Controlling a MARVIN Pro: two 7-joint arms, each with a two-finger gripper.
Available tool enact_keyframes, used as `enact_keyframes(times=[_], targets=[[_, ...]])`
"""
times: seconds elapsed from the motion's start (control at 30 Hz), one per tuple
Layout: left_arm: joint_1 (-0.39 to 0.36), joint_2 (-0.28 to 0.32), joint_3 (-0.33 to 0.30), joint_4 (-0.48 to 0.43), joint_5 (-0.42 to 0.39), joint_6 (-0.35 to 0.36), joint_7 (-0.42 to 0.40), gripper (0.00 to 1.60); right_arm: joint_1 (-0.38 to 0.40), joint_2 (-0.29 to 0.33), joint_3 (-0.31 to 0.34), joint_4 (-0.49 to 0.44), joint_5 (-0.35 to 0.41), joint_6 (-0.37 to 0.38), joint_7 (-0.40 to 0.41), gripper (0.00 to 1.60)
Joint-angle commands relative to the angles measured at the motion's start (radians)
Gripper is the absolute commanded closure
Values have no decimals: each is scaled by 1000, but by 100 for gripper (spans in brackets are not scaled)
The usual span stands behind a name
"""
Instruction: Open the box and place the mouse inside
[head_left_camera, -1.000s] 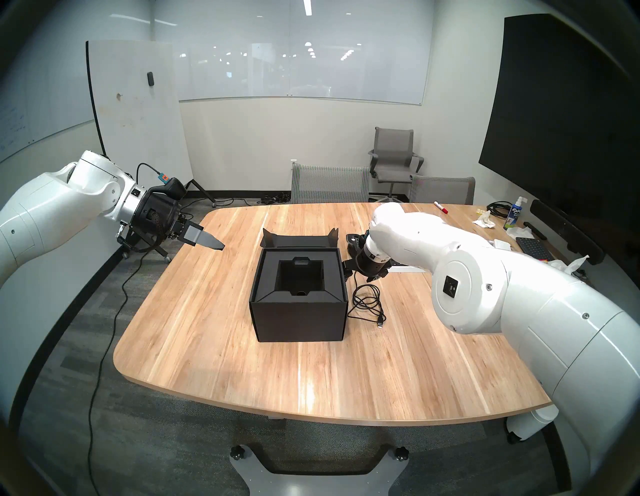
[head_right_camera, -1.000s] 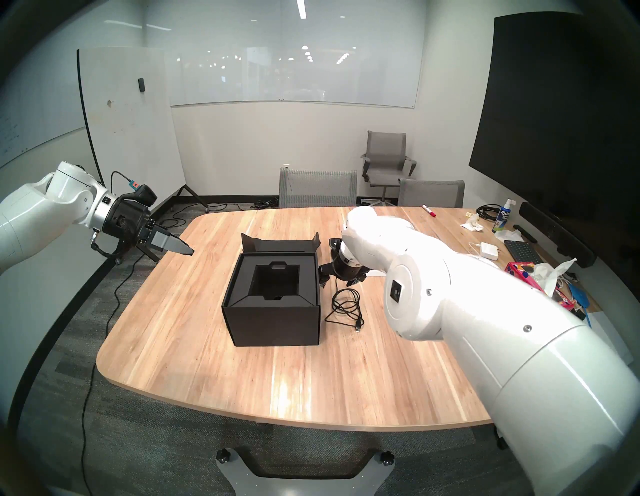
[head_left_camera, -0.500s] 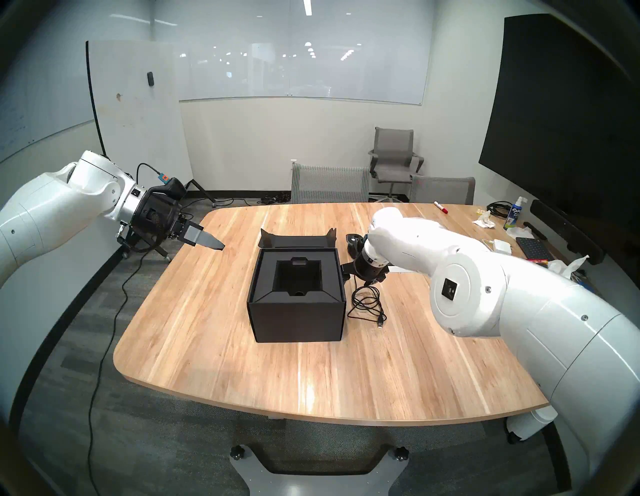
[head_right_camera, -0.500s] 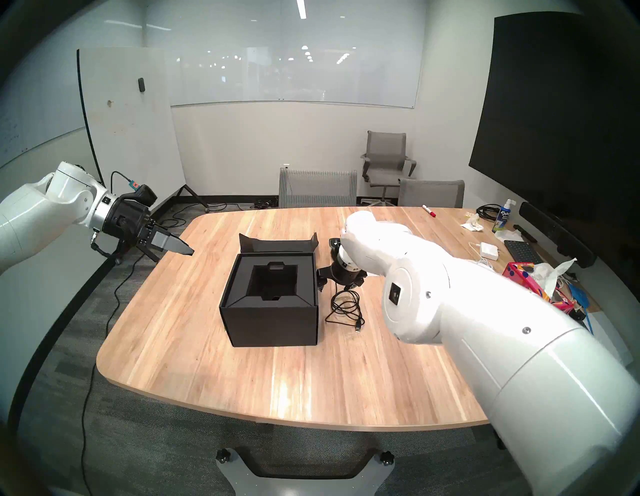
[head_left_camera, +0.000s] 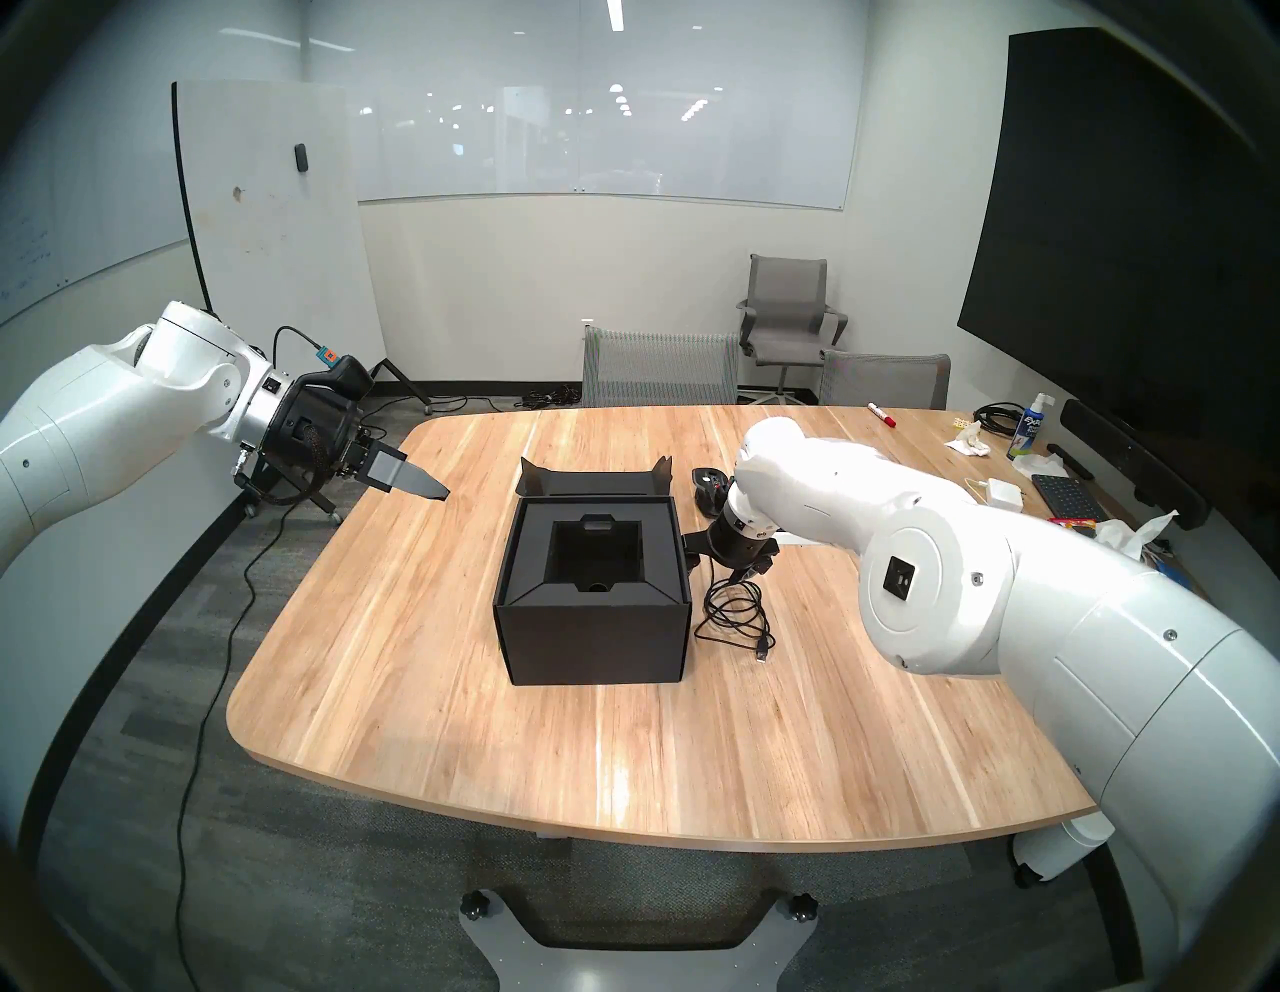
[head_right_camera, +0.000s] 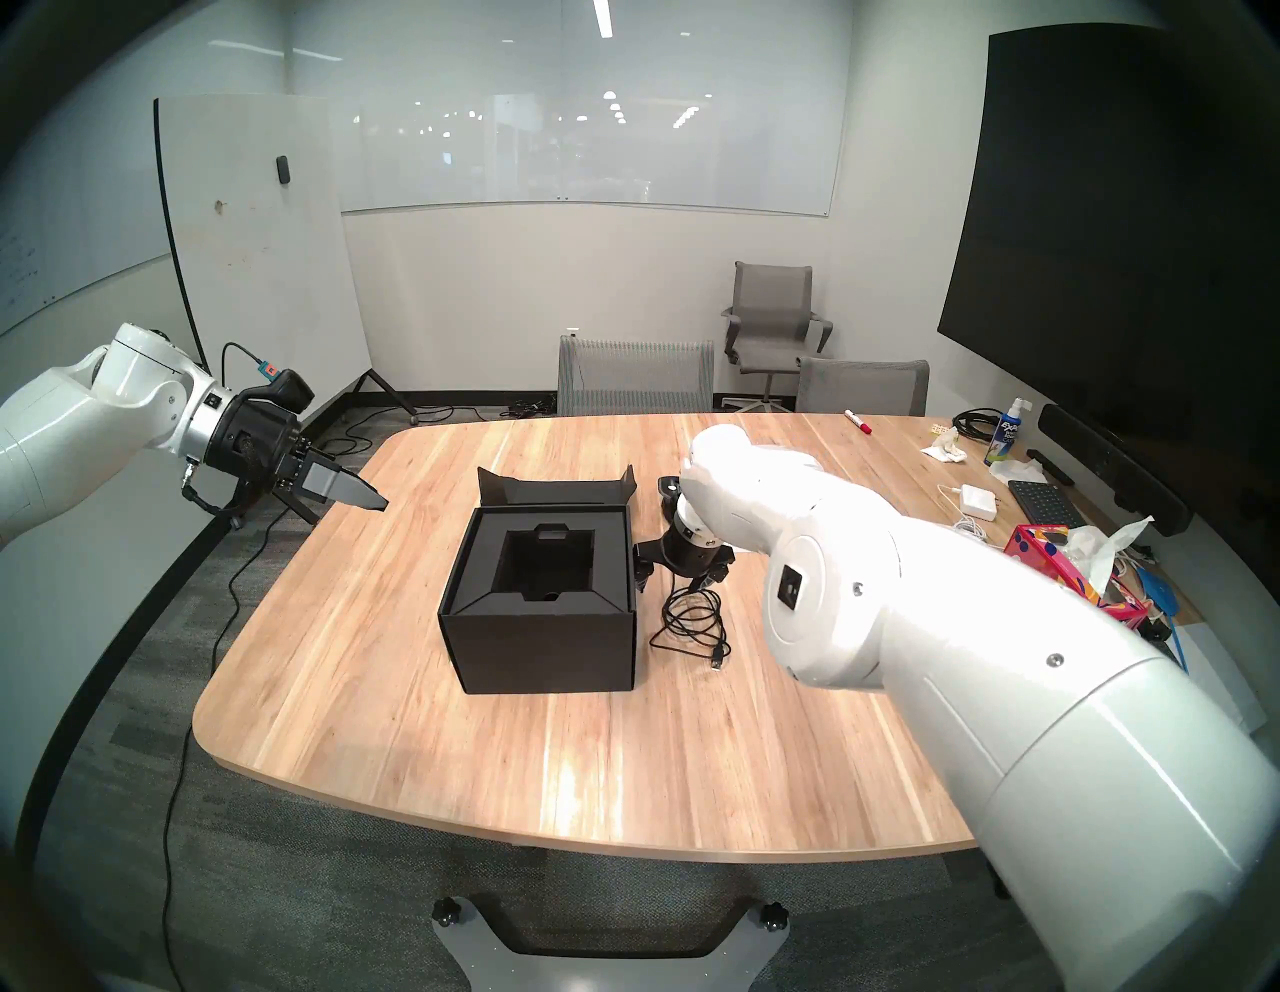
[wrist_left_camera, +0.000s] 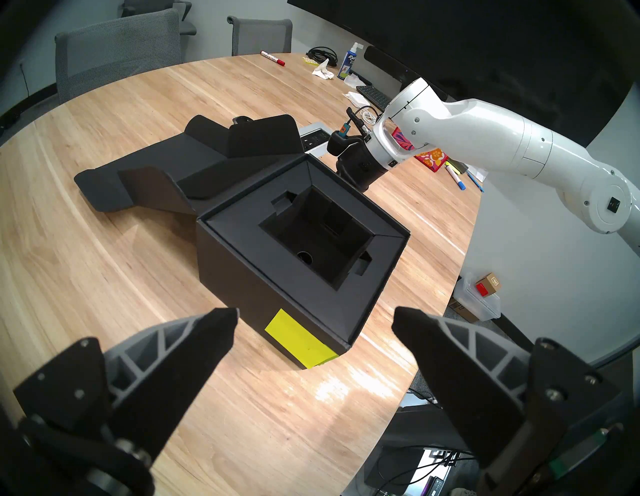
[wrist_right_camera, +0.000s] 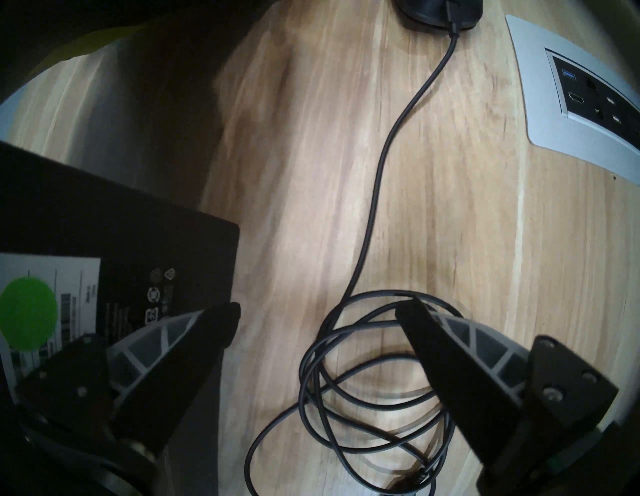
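Observation:
The black box (head_left_camera: 592, 627) stands open mid-table, its flap lid (head_left_camera: 596, 479) folded back and its black foam insert (wrist_left_camera: 322, 239) empty. A yellow-green sticky note (wrist_left_camera: 298, 341) is on its side. The black mouse (head_left_camera: 706, 483) lies behind the box's right rear corner, partly hidden by my right arm. Its cable runs to a coil (head_left_camera: 734, 613) beside the box. My right gripper (head_left_camera: 724, 569) is open and empty just over the coil (wrist_right_camera: 363, 381), one finger close to the box wall (wrist_right_camera: 121, 249). My left gripper (wrist_left_camera: 315, 318) is open and empty at the table's left edge.
A grey outlet panel (wrist_right_camera: 571, 86) is set in the table right of the cable. A white charger (head_left_camera: 1004, 492), a keyboard (head_left_camera: 1067, 495), a red floral tissue box (head_right_camera: 1053, 554), a spray bottle (head_left_camera: 1032, 426) and a red marker (head_left_camera: 881, 414) lie far right. Chairs (head_left_camera: 658, 367) stand behind the table.
My right gripper has moved only slightly toward me and down, staying by the cable coil. The box has shifted slightly left. The left arm has not moved.

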Motion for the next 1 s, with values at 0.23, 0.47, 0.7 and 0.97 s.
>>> enact_keyframes(times=[0.23,0.47,0.7,0.97], targets=[[-19,0,-14,-2,-6,1,-13,0,26,9,19,16,14,27,-23,0],[-20,0,-14,-2,-6,1,-13,0,29,9,33,14,21,27,-41,42],[-20,0,-14,-2,-6,1,-13,0,30,9,44,11,25,27,-57,0],[-20,0,-14,-2,-6,1,-14,0,39,6,56,2,29,27,-81,0]])
